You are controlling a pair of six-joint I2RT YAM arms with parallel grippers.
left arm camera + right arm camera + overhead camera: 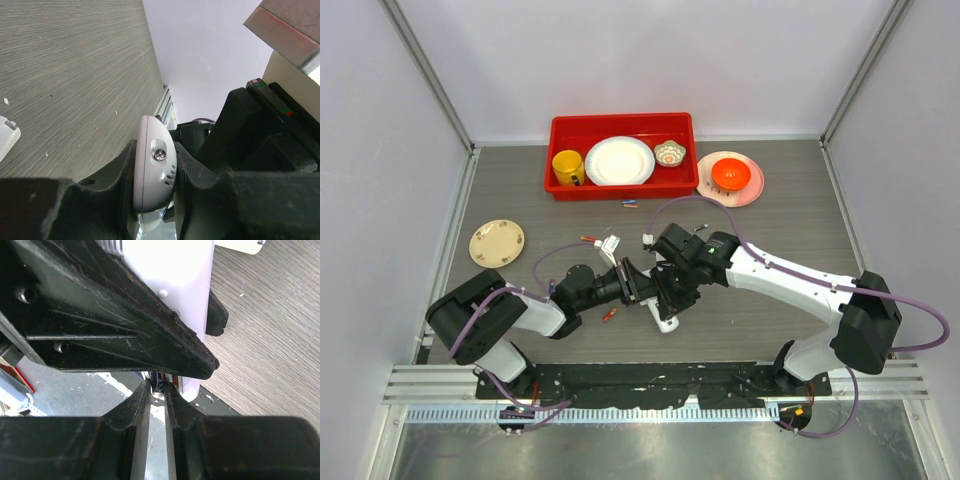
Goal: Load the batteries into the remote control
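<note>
Your left gripper (154,150) is clenched on the remote (150,185) at mid-counter (75,75). Your right gripper (158,390) pinches a battery (159,381) at the remote's near end; its long axis runs straight ahead.

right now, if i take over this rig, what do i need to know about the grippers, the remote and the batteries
The left gripper is shut on one end of the remote.
The right gripper is shut on a thin dark thing, apparently a battery, right by the remote.
At least four loose batteries lie on the table: by the red tray, mid-table, near the left arm and behind the right arm.
Done: both parts picked up. The slot is hidden, so I cannot tell if any battery is seated.
Left: seat the held battery, then fetch more.
</note>
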